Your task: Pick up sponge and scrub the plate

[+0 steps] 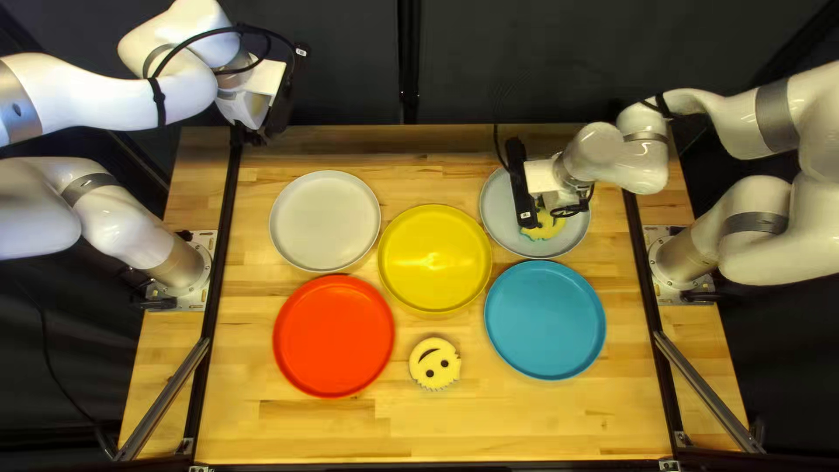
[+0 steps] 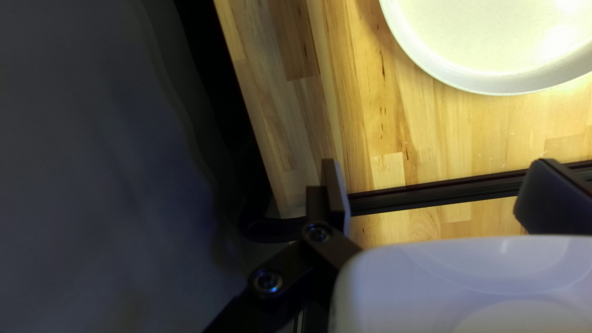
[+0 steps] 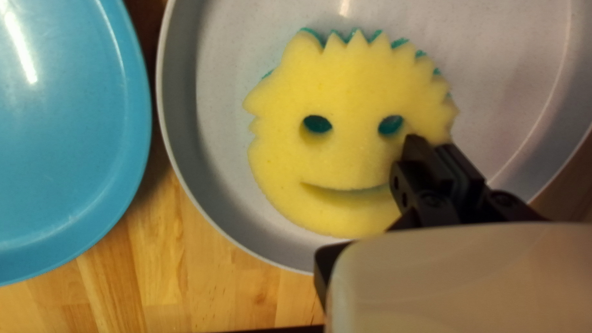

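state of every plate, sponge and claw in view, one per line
left claw: open
right claw: shut, over the sponge
sponge on plate: flat, yellow face up
grey plate under sponge: face up
other sponge: flat on table, yellow face up
other grey plate: face up
yellow plate: face up
red plate: face up
blue plate: face up
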